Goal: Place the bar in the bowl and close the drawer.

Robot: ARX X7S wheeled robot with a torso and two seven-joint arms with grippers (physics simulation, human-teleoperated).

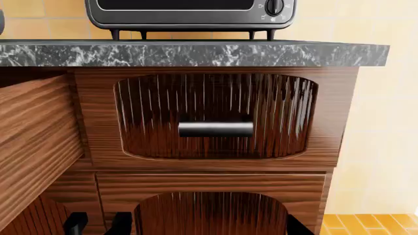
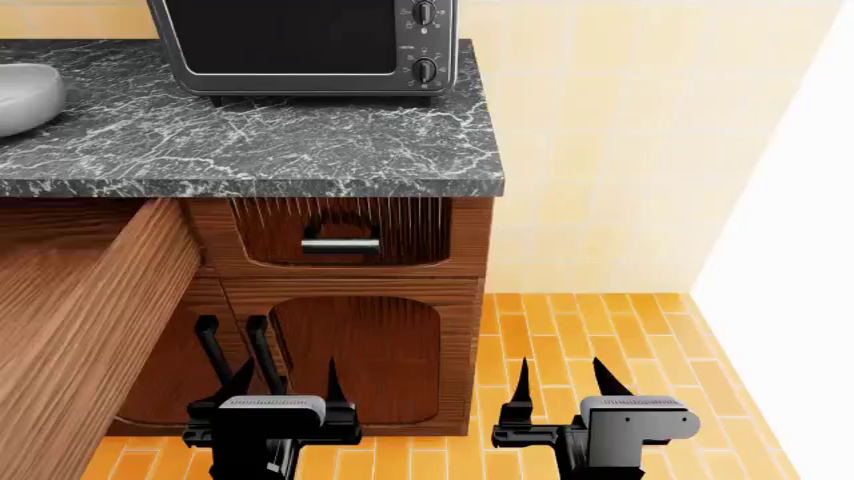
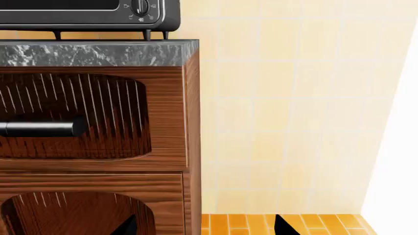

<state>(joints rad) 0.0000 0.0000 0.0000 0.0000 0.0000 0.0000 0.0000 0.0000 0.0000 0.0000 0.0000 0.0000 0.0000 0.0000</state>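
While both arms hang low over the orange tiled floor (image 2: 587,330), I see my left claw (image 2: 240,350) with its black fingers parted and nothing between them, and my right claw (image 2: 561,385) likewise spread and empty. Up and to the left of the left claw, the wide dark reddish-brown wood drawer (image 2: 80,300) stands pulled out, its smooth side panel just beside that claw; I cannot see inside it. The slim silvery snack bar does not show in any view. The plain round light-grey bowl (image 2: 24,95) sits on the black marbled desk (image 2: 267,140), high above and left of the left claw, cut by the frame edge. A dark grey toaster oven (image 2: 307,45) with two knobs stands further back; I can read no writing on it. Straight ahead of the left claw is a narrower ribbed drawer (image 1: 216,115) with a silver bar handle (image 1: 216,129). Right of the right claw lies open floor up to the pale yellow tiled wall (image 2: 601,150).
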